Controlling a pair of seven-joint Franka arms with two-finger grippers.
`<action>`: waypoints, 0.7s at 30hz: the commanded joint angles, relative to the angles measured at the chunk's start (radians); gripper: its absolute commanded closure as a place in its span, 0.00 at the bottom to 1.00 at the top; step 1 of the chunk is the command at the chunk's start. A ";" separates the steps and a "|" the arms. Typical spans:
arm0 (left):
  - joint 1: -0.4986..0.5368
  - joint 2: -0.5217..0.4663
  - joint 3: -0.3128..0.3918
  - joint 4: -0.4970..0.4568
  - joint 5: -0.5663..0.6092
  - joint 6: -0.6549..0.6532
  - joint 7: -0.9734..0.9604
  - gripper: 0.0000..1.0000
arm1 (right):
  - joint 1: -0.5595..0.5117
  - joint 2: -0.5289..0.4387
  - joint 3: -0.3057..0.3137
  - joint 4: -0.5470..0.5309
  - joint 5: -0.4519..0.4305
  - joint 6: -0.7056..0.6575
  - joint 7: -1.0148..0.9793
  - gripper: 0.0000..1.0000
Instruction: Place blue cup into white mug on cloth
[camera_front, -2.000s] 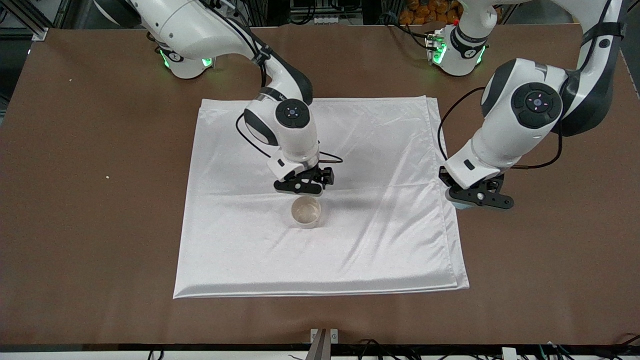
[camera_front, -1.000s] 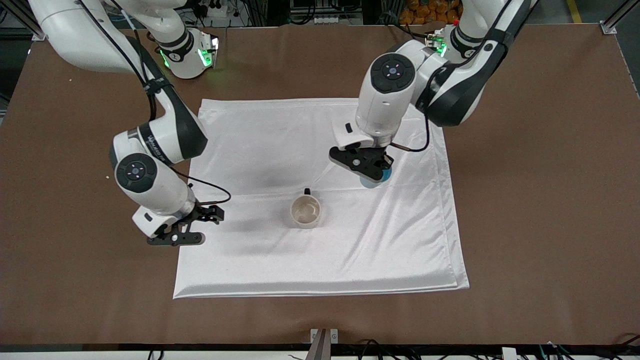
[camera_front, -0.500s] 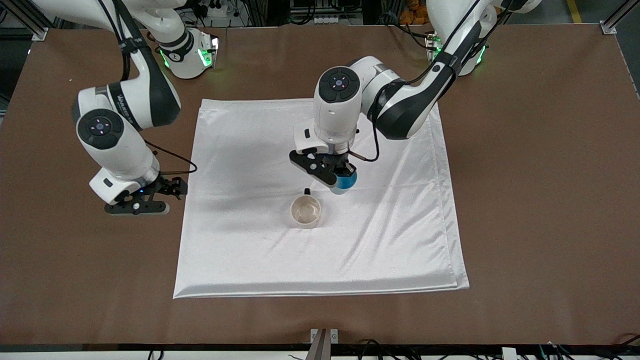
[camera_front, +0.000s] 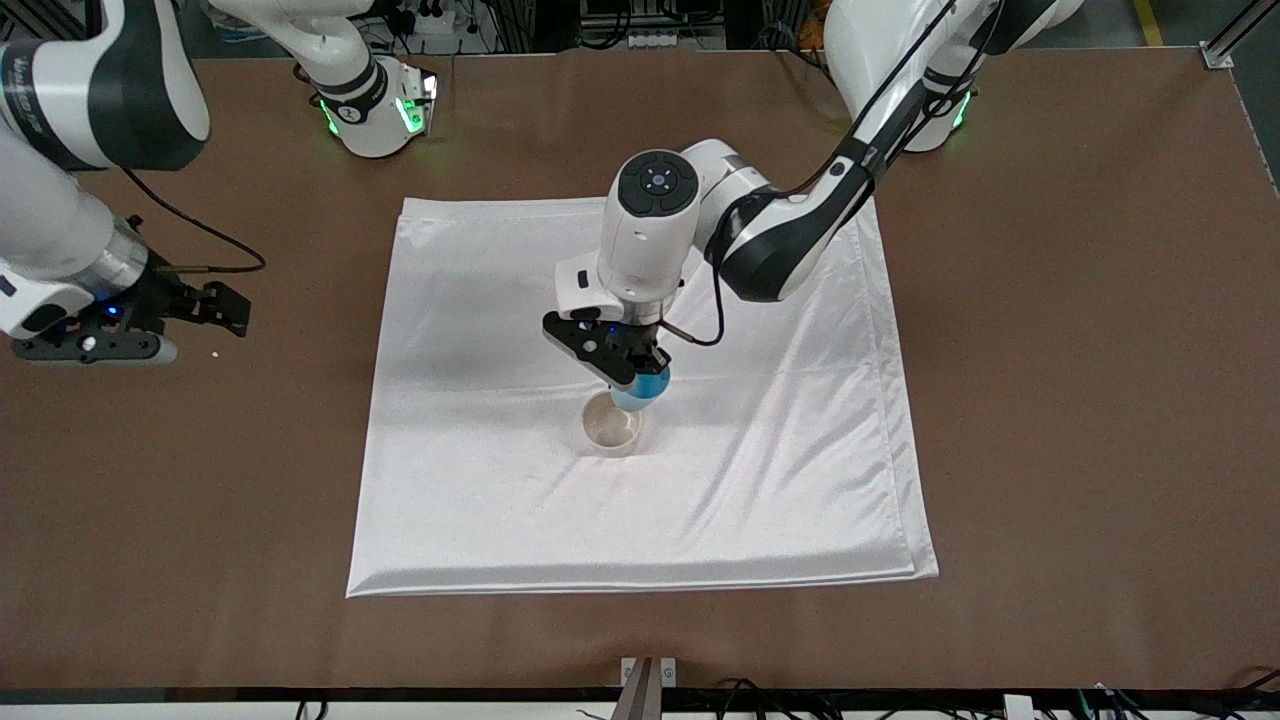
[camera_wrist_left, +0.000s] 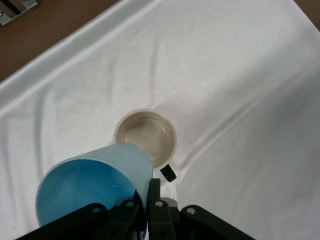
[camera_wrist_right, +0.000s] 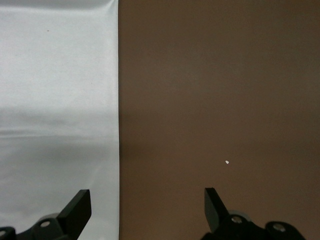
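My left gripper (camera_front: 628, 372) is shut on the rim of the blue cup (camera_front: 642, 388) and holds it in the air over the white mug (camera_front: 611, 424). In the left wrist view the blue cup (camera_wrist_left: 95, 186) is tilted, pinched at its wall by the gripper (camera_wrist_left: 149, 200), with the white mug (camera_wrist_left: 146, 137) below it, upright and empty, its black handle (camera_wrist_left: 169, 173) showing. The mug stands near the middle of the cloth (camera_front: 480, 500). My right gripper (camera_front: 95, 345) is open and empty, over the bare table beside the cloth's edge at the right arm's end.
The brown table (camera_front: 1080, 400) lies all around the cloth. A small white crumb (camera_front: 214, 354) lies on the table near the right gripper, also seen in the right wrist view (camera_wrist_right: 227, 162). The cloth's edge (camera_wrist_right: 118, 125) shows there too.
My left gripper has carried the blue cup from beside the cloth to over the mug. My right gripper has pulled away from the mug, off the cloth toward the right arm's end.
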 joint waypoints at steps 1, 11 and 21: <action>-0.019 0.046 0.011 0.051 0.029 0.060 0.006 1.00 | -0.005 0.005 0.006 0.105 0.021 -0.100 -0.010 0.00; -0.025 0.078 0.036 0.050 0.029 0.126 0.093 1.00 | -0.043 0.006 0.016 0.235 0.039 -0.149 -0.010 0.00; -0.026 0.112 0.042 0.048 0.031 0.168 0.144 1.00 | -0.066 0.011 0.009 0.264 0.141 -0.168 -0.023 0.00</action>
